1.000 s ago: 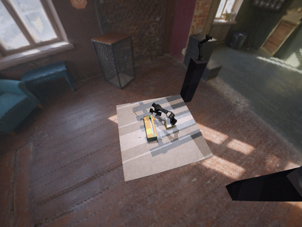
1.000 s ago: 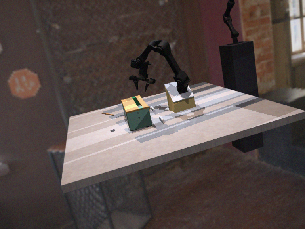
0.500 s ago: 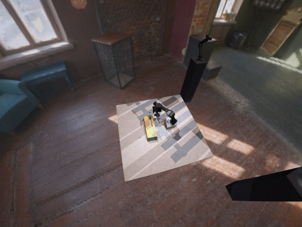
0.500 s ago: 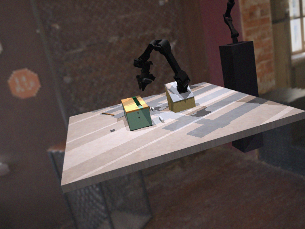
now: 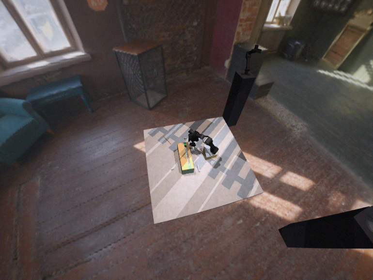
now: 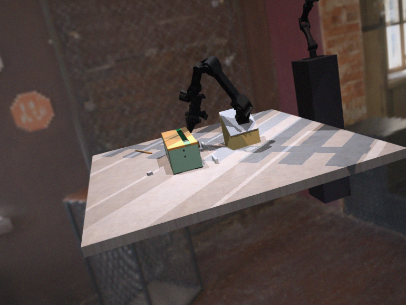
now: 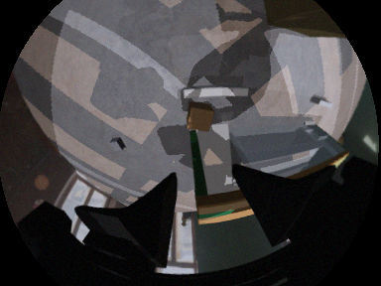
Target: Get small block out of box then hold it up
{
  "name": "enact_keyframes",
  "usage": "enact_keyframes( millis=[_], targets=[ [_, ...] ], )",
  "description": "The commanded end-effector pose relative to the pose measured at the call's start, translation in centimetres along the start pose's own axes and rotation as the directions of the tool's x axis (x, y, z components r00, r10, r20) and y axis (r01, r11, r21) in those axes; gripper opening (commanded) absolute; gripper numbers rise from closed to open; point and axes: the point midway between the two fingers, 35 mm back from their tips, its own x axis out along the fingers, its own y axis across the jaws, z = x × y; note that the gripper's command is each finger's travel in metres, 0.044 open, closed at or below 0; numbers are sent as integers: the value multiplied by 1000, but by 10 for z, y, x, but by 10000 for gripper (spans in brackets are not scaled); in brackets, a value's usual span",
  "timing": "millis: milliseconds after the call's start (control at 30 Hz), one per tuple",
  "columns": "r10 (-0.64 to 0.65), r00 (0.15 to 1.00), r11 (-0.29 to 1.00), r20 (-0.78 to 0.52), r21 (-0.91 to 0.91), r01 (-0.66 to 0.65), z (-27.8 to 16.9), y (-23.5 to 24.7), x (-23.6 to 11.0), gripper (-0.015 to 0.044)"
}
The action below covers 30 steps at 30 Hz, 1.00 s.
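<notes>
The small brown block [image 7: 200, 116] lies on the table just outside the clear front of the box, close beside a white bar [image 7: 215, 91]. I cannot make the block out surely in the top and exterior views. The box [image 5: 181, 153] [image 6: 185, 160] [image 7: 233, 216] stands upright, with an orange top and green end walls. My gripper [image 5: 193, 148] [image 6: 190, 129] [image 7: 204, 173] is open and empty, pointing down near one end of the box. In the wrist view the block shows beyond the gap between the fingertips. Their exact height above the table is unclear.
The arm's yellow-sided stand [image 5: 210, 157] [image 6: 242, 140] is near the box's front. A second white bar [image 5: 198, 168] [image 6: 214, 159] lies near the box's other end. A small grey block [image 5: 172, 169] [image 6: 150, 173] and an orange stick [image 5: 167, 139] [image 6: 143, 151] lie behind the box.
</notes>
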Motion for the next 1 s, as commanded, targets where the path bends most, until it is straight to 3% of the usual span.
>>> enact_keyframes(
  millis=[0, 967],
  targets=[
    [-19, 1000, 1000, 11, 22, 18, 19, -6, 25, 285],
    [-19, 1000, 1000, 11, 23, 19, 34, -7, 62, 285]
  ],
)
